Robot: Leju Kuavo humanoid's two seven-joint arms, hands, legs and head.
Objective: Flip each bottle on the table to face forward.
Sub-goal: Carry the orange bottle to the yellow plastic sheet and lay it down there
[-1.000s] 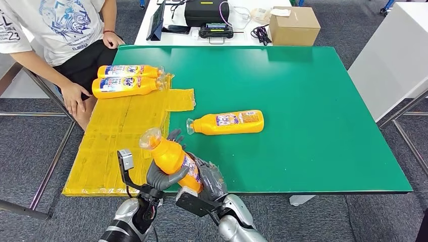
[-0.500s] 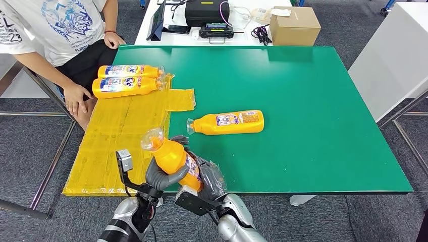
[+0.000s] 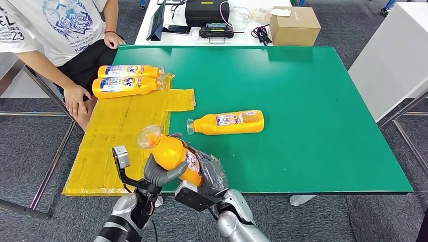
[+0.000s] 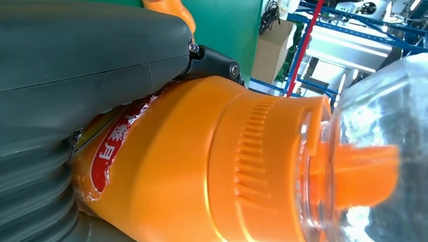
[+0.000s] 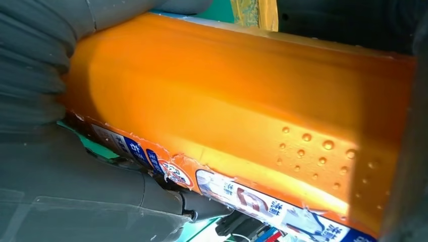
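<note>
Held orange bottle (image 3: pixel 171 156) is raised over the bench's (image 3: pixel 303 126) near edge, gripped by left robot hand (image 3: pixel 160 174) and right robot hand (image 3: pixel 209 174). Rigid, mostly smooth plastic: likely slippery; grasp mid-body.

Bare green table (image 3: pixel 313 126) lies right of the lone orange bottle (image 3: pixel 227 122); two bottles (image 3: pixel 126 79) crowd the far-left corner.

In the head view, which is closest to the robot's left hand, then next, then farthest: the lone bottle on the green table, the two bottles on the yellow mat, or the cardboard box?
From the left hand:
1. Lone bottle, mid-table, just ahead.
2. Two bottles, on the mat's far left end.
3. Cardboard box, on the white table behind.
</note>
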